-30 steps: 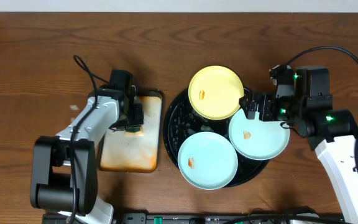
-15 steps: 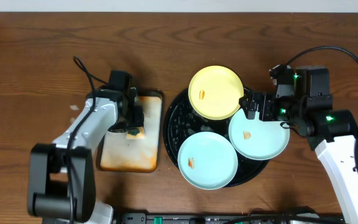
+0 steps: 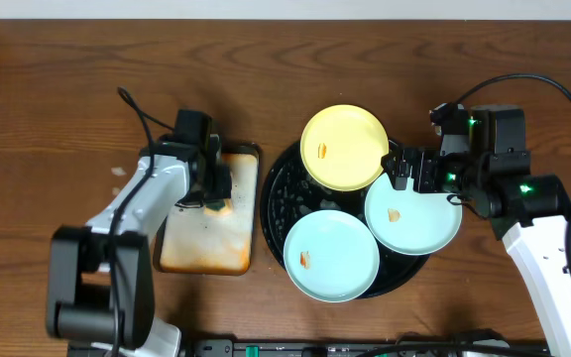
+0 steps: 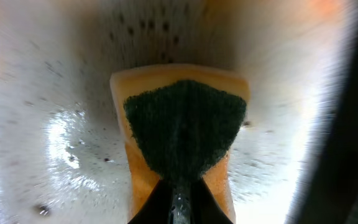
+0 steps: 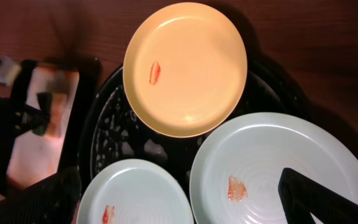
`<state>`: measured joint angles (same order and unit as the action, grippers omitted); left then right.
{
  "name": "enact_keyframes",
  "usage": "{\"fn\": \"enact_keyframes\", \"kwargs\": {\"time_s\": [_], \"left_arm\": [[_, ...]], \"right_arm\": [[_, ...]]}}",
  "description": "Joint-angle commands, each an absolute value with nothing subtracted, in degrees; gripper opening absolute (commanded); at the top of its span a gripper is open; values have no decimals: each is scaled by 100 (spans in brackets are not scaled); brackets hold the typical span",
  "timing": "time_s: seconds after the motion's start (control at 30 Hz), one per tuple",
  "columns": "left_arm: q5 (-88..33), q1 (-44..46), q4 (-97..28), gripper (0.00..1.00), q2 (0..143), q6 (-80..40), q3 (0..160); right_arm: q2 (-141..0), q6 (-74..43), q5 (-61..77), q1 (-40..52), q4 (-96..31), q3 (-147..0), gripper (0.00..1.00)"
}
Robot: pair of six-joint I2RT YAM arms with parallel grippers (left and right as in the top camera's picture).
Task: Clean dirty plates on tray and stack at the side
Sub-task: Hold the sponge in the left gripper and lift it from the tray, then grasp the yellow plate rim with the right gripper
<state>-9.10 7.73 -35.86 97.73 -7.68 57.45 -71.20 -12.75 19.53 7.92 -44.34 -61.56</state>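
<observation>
1. Sponge-loading looks like the step in hand. The left gripper (image 3: pixel 214 184) is clamped on a yellow sponge (image 4: pixel 182 134) with a green scouring face. In the left wrist view the sponge sits between the jaws and reaches out ahead of them.
2. Below those jaws lies the small orange-stained tray (image 3: pixel 201 250), wet and shiny. No plate looks wiped yet.
3. The right gripper (image 3: pixel 404 167) hangs with its jaws spread wide and gripping nothing. The right mint-blue plate (image 3: pixel 416 214) lies just under and between them.
4. All three plates are on the black tray (image 3: pixel 280 194). The yellow plate (image 3: pixel 343 147) lies ahead of the right jaws and the second mint-blue plate (image 3: pixel 331 255) off to their left. The yellow plate and the right mint-blue plate overhang the tray rim.
5. The plates are round, so they have no long axis. Each lies flat and face up, with its orange smear exposed. The sponge's long axis runs straight out from the left jaws.
6. The next move probably calls for carrying the sponge across to a smear, green face down. The right jaws would need to close on that plate's rim to steady it.
</observation>
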Motion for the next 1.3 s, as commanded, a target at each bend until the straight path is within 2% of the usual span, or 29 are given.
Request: {"fn": "enact_keyframes", "kwargs": {"time_s": [0.0, 0.2, 0.5, 0.67, 0.77, 0.97, 1.03, 1.1, 1.17, 1.27], "left_arm": [[-947, 786, -3535, 7, 10162, -777, 5631], [-947, 786, -3603, 7, 10357, -779, 5642], [-945, 786, -4648, 8, 9988, -810, 6600], [-1009, 788, -4860, 8, 9701, -930, 7244], [-1011, 895, -4836, 7, 9609, -1022, 7572], [-1201, 1806, -3798, 8, 9614, -1192, 7942], [-1199, 2189, -3352, 7, 9673, -1199, 7942], [-1170, 2499, -2998, 8, 9778, -1308, 7942], [-1114, 2786, -2648, 7, 9931, -1367, 7942], [-1090, 3085, -2185, 7, 10193, -1435, 7942]], "right_arm": [[-7144, -1216, 1953, 757, -4414, -6267, 99], [-7144, -1214, 1951, 757, -4322, -6267, 99], [-7306, -1022, 1942, 757, -3791, -6265, 99], [-7791, -1022, 1673, 757, -3262, -6265, 91], [-8217, -1011, 1328, 757, -2893, -6267, 91], [-8980, -954, 1199, 757, -2451, -6265, 88], [-9201, -956, 1201, 757, -2359, -6265, 92], [-9411, -956, 1175, 757, -2263, -6265, 91], [-9644, -954, 1063, 757, -2130, -6265, 86], [-9994, -956, 1061, 760, -1907, -6265, 71]]}}
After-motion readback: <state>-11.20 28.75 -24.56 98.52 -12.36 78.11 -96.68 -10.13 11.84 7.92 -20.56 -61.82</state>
